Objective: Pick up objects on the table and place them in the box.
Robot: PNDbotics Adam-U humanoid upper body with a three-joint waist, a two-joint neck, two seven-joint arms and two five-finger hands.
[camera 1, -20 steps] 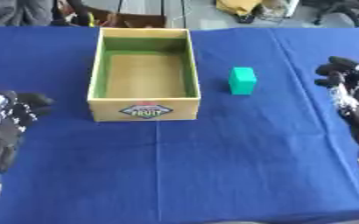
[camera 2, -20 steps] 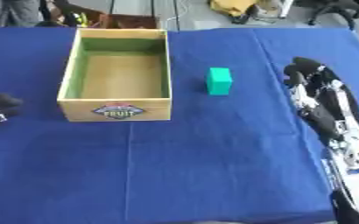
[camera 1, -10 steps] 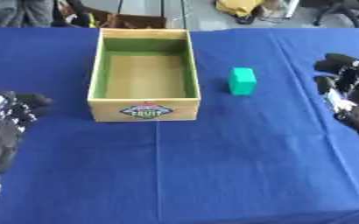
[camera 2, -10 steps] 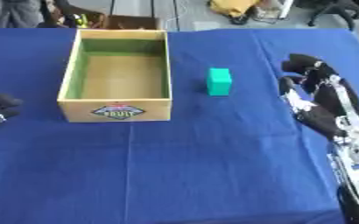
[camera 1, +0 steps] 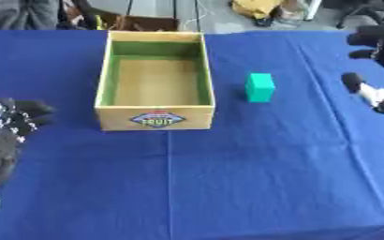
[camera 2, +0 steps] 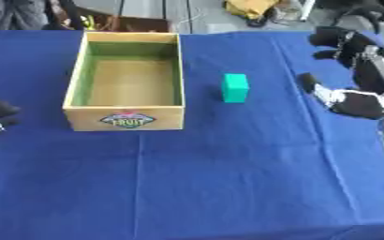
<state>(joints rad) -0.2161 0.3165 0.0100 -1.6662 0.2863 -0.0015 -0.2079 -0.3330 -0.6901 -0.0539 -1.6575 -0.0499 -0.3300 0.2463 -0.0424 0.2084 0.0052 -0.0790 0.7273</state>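
The green block point(camera 2: 235, 87) stands upright on the blue-covered bench point(camera 2: 228, 178), just right of the empty wooden fruit box point(camera 2: 126, 79). The right robot hand point(camera 2: 355, 70) hovers well apart from it, fingers spread, holding nothing. The left robot hand point(camera 1: 7, 136) rests idle, released. A sideways approach could topple the block or knock it against the box wall.

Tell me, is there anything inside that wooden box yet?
Nothing shows inside the box: its floor and green inner walls are bare. Only a thin strip of floor behind the near wall is hidden. The green block stands on the blue cloth beside it.
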